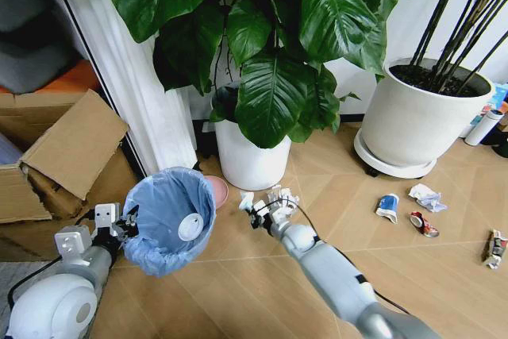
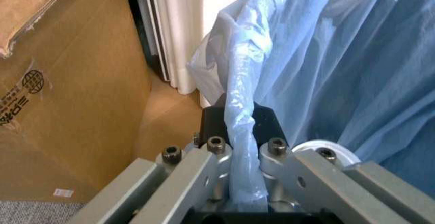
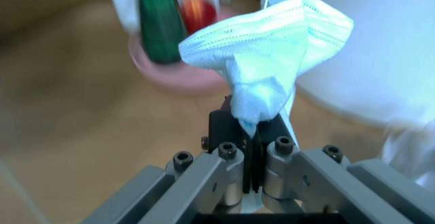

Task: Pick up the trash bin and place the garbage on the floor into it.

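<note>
Lower left of the head view, the left gripper (image 1: 127, 224) pinches the trash bin (image 1: 171, 220) rim; up close, the right gripper's (image 3: 253, 132) fingers clamp a crumpled face mask (image 3: 272, 46).

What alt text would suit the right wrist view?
The right tool is shut on a crumpled light blue face mask, held above the tan wood floor. Behind it, blurred, stand a green bottle and a white plant pot.

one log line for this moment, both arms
left gripper: shut on bin rim, bin held up | right gripper: shut on mask, beside bin | can, wrappers: on floor
</note>
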`<state>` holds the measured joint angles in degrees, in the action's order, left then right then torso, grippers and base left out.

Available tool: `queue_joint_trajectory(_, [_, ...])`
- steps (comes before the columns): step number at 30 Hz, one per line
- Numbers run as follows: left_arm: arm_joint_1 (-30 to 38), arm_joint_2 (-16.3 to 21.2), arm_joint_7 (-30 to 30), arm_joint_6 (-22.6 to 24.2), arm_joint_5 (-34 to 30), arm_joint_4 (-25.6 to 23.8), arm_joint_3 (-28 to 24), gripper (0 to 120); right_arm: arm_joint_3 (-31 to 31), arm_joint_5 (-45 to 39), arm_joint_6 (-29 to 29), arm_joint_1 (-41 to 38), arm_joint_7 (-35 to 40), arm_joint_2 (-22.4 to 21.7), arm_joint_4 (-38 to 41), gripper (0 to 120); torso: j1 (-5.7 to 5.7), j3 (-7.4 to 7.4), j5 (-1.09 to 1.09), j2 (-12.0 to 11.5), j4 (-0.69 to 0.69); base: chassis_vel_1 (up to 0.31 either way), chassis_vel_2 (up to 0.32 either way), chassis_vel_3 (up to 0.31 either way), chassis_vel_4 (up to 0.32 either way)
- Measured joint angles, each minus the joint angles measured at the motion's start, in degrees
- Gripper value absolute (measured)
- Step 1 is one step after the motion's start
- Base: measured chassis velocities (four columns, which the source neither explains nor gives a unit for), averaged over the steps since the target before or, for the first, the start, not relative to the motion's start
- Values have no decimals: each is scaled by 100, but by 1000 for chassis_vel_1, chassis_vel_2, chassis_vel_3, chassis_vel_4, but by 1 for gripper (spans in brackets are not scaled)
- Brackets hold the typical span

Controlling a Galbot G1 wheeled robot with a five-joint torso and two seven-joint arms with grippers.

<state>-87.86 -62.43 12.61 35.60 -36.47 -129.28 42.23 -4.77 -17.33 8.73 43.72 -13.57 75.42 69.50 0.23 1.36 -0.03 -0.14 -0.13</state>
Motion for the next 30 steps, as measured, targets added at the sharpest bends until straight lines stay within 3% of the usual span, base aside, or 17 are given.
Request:
queue_joint_trajectory(3, [23, -5, -5, 0, 6, 30, -21, 0, 68, -654, 254, 345, 101, -539, 1210, 0, 0, 0, 1, 1, 0, 0, 0, 0, 0])
queue_joint_trajectory(4, [23, -5, -5, 0, 6, 30, -21, 0, 68, -654, 254, 345, 101, -539, 1210, 0, 0, 0, 1, 1, 0, 0, 0, 0, 0])
queue_joint_trajectory(6, [48, -6, -8, -1, 20, 67, -63, 0, 213, -1048, 460, 557, 197, -1033, 2103, 0, 0, 1, -1, 0, -2, 0, 0, 0, 0])
queue_joint_trajectory(9, [58, -5, -13, -1, 36, 83, -84, 0, 297, -1213, 563, 627, 222, -1266, 2566, 0, 0, 0, 0, 1, -2, 0, 0, 0, 0])
queue_joint_trajectory(12, [63, 0, -20, 20, 76, 118, -149, 0, 416, -1650, 789, 649, 294, -1693, 3559, 0, 0, 0, 0, 1, 0, 0, 0, 0, 0])
queue_joint_trajectory(20, [166, 198, -19, 140, -171, 215, -307, 0, -73, -2362, 935, 60, 414, -1891, 4438, 0, 0, 1, -3, 1, 0, 0, 0, 0, 0])
queue_joint_trajectory(30, [452, 742, 212, 372, -996, 281, -543, 0, -1150, -2678, 1064, -627, 503, -1534, 4537, 0, 0, 1, -3, 1, 1, 0, 0, 0, 0])
